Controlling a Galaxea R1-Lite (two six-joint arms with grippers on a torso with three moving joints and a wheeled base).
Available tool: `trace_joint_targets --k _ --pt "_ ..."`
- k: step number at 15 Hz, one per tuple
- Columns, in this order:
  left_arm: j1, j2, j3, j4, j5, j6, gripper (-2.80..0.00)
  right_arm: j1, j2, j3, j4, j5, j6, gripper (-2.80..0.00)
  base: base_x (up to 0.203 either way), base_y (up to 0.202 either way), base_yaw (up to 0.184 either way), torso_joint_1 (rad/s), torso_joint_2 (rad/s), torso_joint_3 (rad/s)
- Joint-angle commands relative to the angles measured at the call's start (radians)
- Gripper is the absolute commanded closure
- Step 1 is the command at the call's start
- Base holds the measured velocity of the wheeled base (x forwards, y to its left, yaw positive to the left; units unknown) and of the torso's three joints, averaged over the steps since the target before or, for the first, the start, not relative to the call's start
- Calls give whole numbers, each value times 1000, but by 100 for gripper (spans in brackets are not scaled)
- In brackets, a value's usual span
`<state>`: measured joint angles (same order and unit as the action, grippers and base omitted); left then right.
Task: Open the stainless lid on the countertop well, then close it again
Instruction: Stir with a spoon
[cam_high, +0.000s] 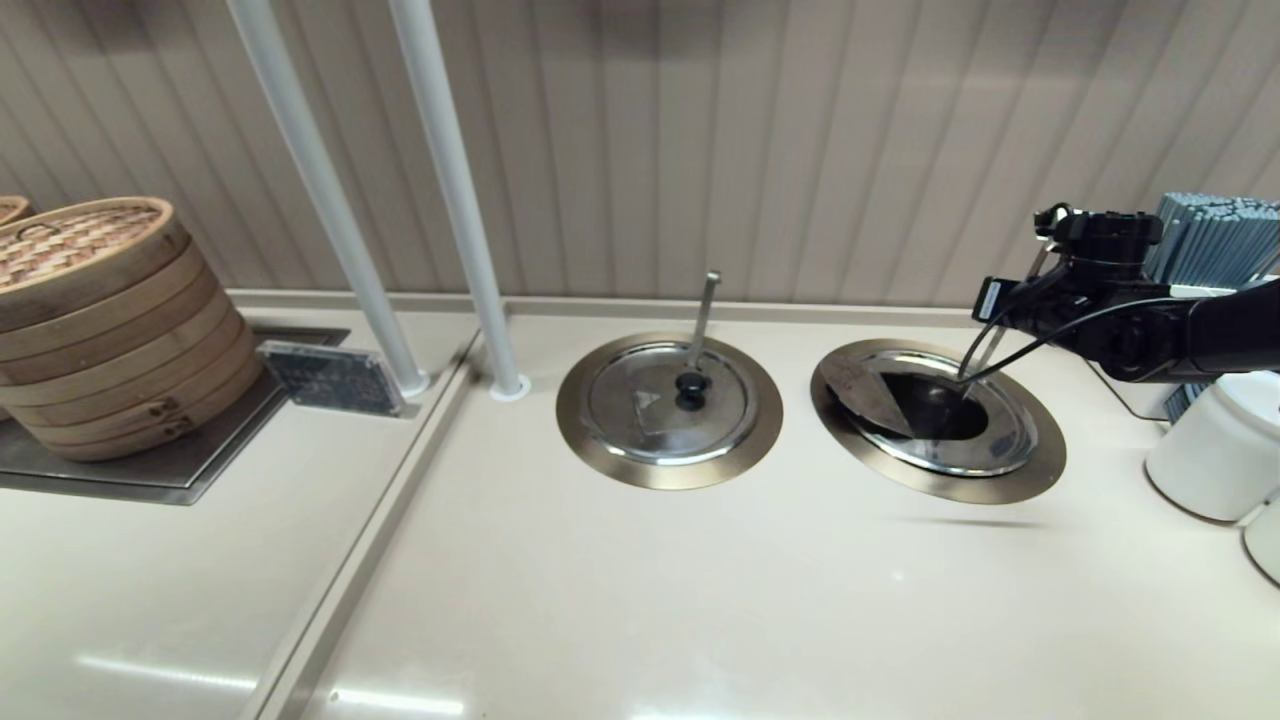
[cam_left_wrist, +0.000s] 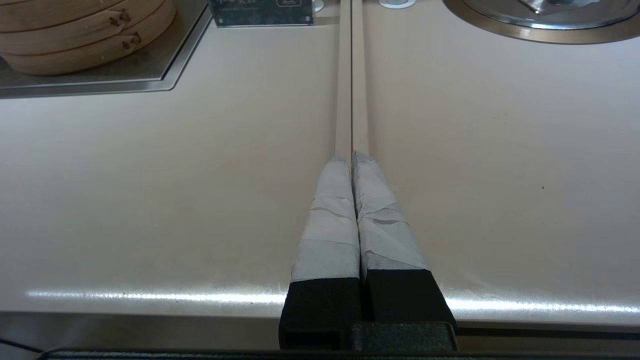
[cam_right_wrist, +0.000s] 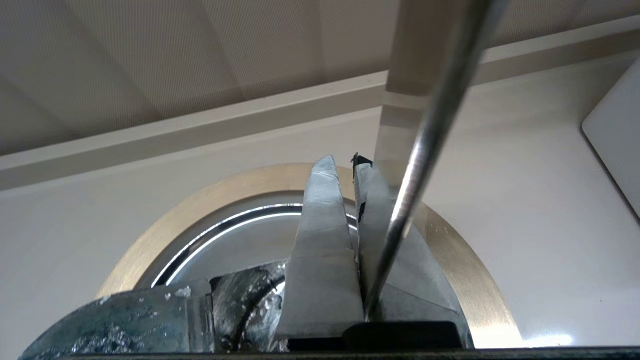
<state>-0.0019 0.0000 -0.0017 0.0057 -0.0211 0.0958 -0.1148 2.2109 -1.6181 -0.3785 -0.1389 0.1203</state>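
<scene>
- Closest to our right wrist camera, the right gripper (cam_right_wrist: 342, 162) has its taped fingers drawn together, with only a sliver of gap at the tips. We see nothing held between them.
- Just outside one finger, the slanted ladle handle (cam_right_wrist: 425, 150) runs up past the jaws. It is beside them, not between them.
- Below the jaws sits the countertop well (cam_high: 950, 487), its dark opening exposed.
- The stainless lid (cam_high: 985, 440) rests in that well's ring with its folding section (cam_high: 870, 395) flipped over onto the fixed half, wet underside up. We judge the opening half of the task done.
- Closing depends on one relation: the flipped section lies below the jaws and across the hole from them, on the far side from the ladle handle. Its fold line runs straight across the lid, between the jaws and the flap.
- Our right arm is by far the nearer. The left gripper (cam_left_wrist: 351, 157) is parked with its fingers pressed together over the counter seam, well apart from the well and short of the twin lid (cam_high: 665, 400).
</scene>
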Motion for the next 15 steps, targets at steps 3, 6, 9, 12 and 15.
trace_joint_targets --k 3,6,9,12,15 --pt "0 0 0 0 0 1 0 84 34 -16 0 -8 10 0 0 0 0 0 0 0" --pt "0 0 0 0 0 1 0 90 -30 61 -2 -7 38 0 0 0 0 0 0 0" --pt "0 0 0 0 0 1 0 60 -93 182 -8 -3 41 0 0 0 0 0 0 0" --pt "0 0 2 0 0 1 0 -14 -150 297 -78 34 33 0 0 0 0 0 0 0" --pt "0 0 0 0 0 1 0 -44 -122 279 -90 45 31 0 0 0 0 0 0 0"
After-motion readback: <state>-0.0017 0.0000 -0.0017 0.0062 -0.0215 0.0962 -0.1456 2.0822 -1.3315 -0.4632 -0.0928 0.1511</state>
